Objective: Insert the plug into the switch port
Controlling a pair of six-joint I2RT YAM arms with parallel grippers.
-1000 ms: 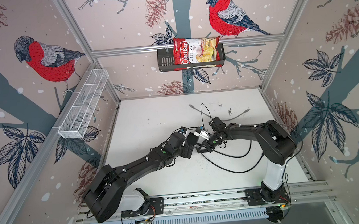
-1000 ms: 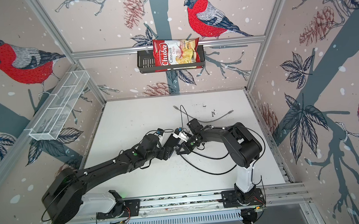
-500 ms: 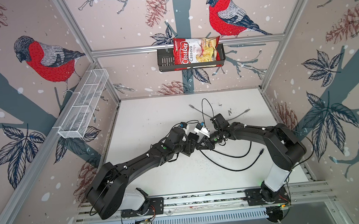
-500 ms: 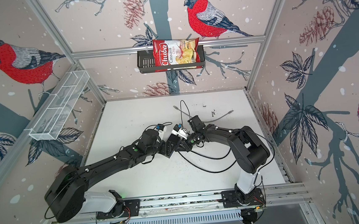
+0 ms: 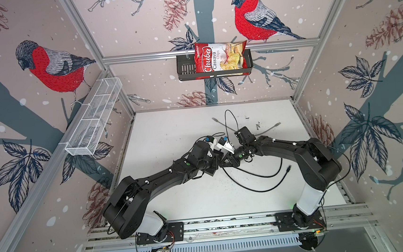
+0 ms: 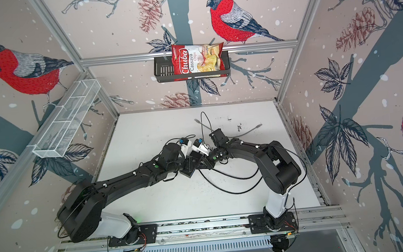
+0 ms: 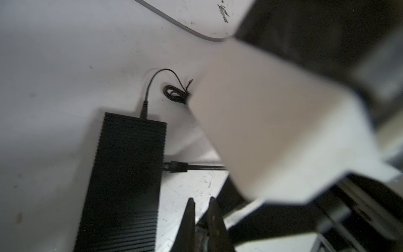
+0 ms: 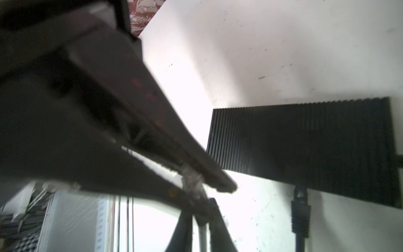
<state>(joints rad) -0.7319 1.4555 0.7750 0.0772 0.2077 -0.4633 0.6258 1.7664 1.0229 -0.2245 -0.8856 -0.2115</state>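
The flat ribbed black box (image 7: 126, 174) lies on the white table, half hidden under both grippers in the top views (image 5: 210, 172). The switch port lies on its long edge (image 8: 272, 174), and no open socket shows. A black plug (image 8: 301, 209) sits in that edge. My left gripper (image 7: 200, 201) is shut on the clear plug (image 8: 192, 185) of a black cable (image 8: 202, 235). My right gripper (image 8: 199, 207) is shut on that black cable just behind the plug. The two grippers meet tip to tip beside the box (image 5: 223, 165).
Loose black cables (image 5: 261, 176) loop over the table near the right arm. A grey cable (image 5: 267, 129) lies further back. A small black coil (image 7: 174, 93) lies past the box's short end. The right arm's white camera mount (image 7: 272, 131) blocks much of the left wrist view.
My left gripper has gone from wide open to shut on the clear plug. My right gripper keeps its hold on the black cable; both arms have stayed close together.
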